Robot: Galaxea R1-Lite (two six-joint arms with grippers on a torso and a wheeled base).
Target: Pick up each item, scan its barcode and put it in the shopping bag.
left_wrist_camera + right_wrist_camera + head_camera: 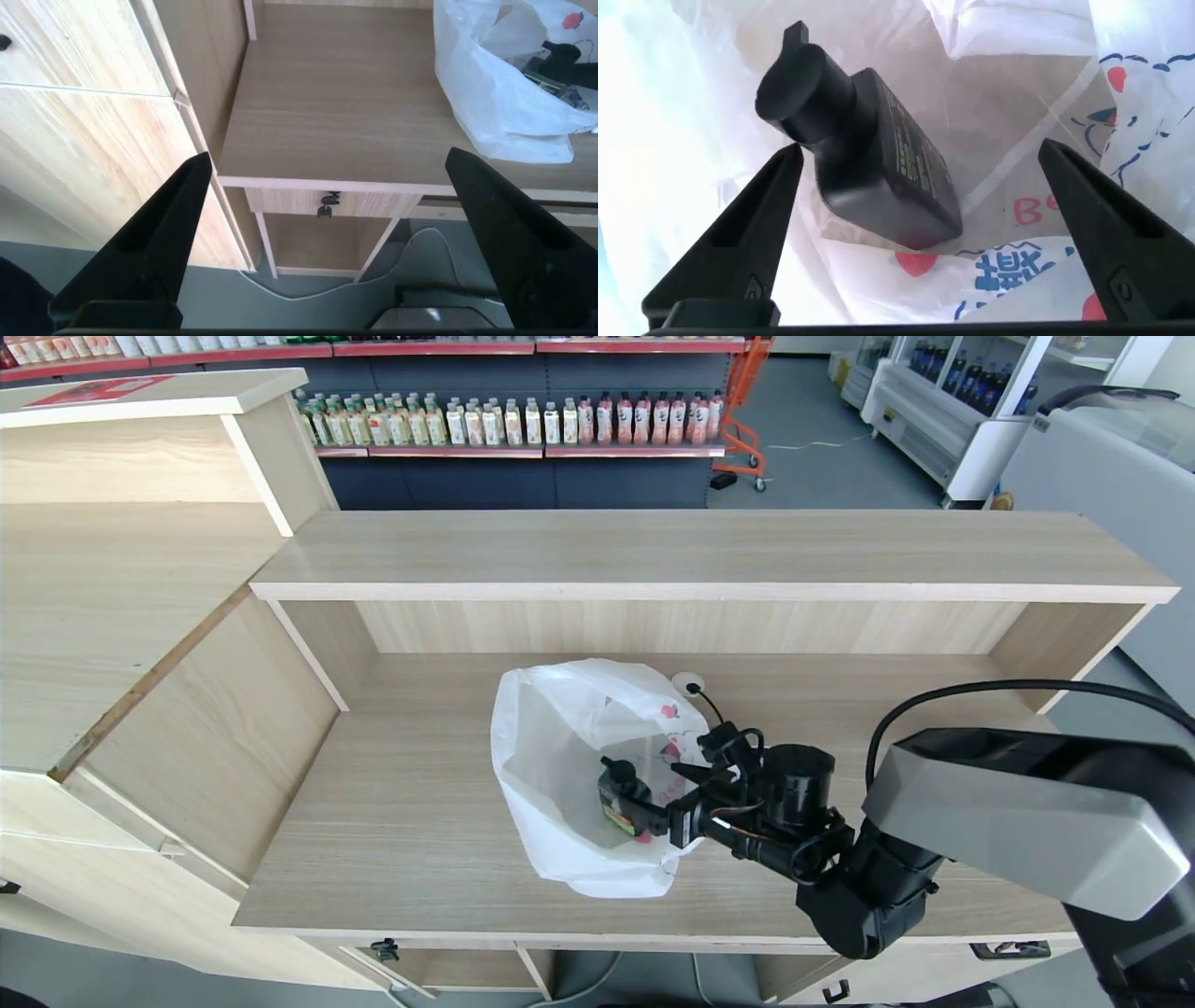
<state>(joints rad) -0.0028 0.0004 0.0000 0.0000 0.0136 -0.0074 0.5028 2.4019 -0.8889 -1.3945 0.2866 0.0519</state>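
- Black bottle [878,159]: we find it standing upright inside the white shopping bag [546,747], cap pointing up and its printed label facing the robot.
- Right gripper [680,798]: it sits at the bag's mouth with its fingers spread wide and holding nothing. In its wrist view the bottle lies between and just past the two fingertips. We cannot tell whether either finger touches it.
- Left gripper [327,161]: its fingers are also spread wide with nothing between them. It hangs off the near left corner of the counter [401,821], well apart from the bag.
- The bag rests near the middle of the counter, its opening turned toward the right arm, with red and blue print on its side.
- Just behind the bag we see a round white cable port [688,684] in the counter top, with a black cable running out of it.
- Beyond that rises the counter's raised ledge [709,551].
- Farthest off, store shelves [523,420] carry a row of drink bottles.
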